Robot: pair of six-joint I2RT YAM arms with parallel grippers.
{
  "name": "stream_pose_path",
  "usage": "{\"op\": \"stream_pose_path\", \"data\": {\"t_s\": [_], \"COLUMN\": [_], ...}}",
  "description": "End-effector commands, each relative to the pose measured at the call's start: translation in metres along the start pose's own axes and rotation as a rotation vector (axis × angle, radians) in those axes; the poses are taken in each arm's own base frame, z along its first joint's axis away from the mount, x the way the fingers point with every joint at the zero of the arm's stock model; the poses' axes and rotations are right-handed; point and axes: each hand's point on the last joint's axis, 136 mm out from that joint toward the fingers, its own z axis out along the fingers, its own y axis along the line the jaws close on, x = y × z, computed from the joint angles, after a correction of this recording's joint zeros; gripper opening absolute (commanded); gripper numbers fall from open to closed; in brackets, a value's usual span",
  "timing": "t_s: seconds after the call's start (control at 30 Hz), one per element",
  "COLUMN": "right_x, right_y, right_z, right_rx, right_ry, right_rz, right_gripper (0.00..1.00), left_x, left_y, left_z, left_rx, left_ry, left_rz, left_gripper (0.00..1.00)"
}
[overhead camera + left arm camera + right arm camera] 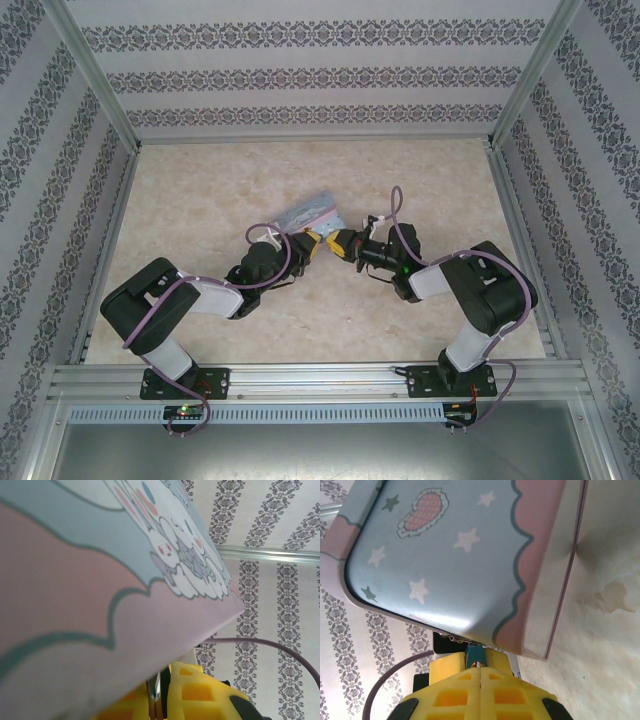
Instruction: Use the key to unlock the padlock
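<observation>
Padlock (475, 655): teal body pinched between clenched yellow tips of right gripper (480, 670), just under edge of cartoon tin (445, 555). Key (153, 694): thin metal sliver clamped in left gripper (160, 690), below tin's corner. Grippers tip to tip beside tin, mid table (200, 200).

Our left arm (165, 310), lower left of the top view, and right arm (485, 290), lower right, are black blocky housings joined by white links. A purple cable (260, 641) loops along each. On the right gripper (480, 667) we see yellow fingers (455, 697) with square waffle recesses.
</observation>
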Motion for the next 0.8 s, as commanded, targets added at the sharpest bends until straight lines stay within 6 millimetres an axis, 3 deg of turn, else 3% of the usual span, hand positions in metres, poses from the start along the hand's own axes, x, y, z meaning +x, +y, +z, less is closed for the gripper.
{"op": "stream_pose_path", "data": {"t_s": [0.0,0.37,0.77], "right_x": [-0.005,-0.009,0.008], "right_y": [0.044,0.033,0.024], "right_z": [0.0,-0.004,0.001], "right_rx": [-0.109,-0.069,-0.036], "right_ry": [0.001,0.009,0.066], "right_rz": [-0.126,-0.111,-0.15], "right_gripper": [0.0,0.0,0.0], "left_x": [0.081,0.088,0.089], "left_y": [-0.051,-0.034,-0.022], "left_z": [-0.015,-0.017,-0.014], "left_rx": [0.167,0.103,0.087], "left_ry": [0.369,0.409,0.423], "left_rz": [0.087,0.124,0.134], "left_gripper": [0.0,0.0,0.0]}}
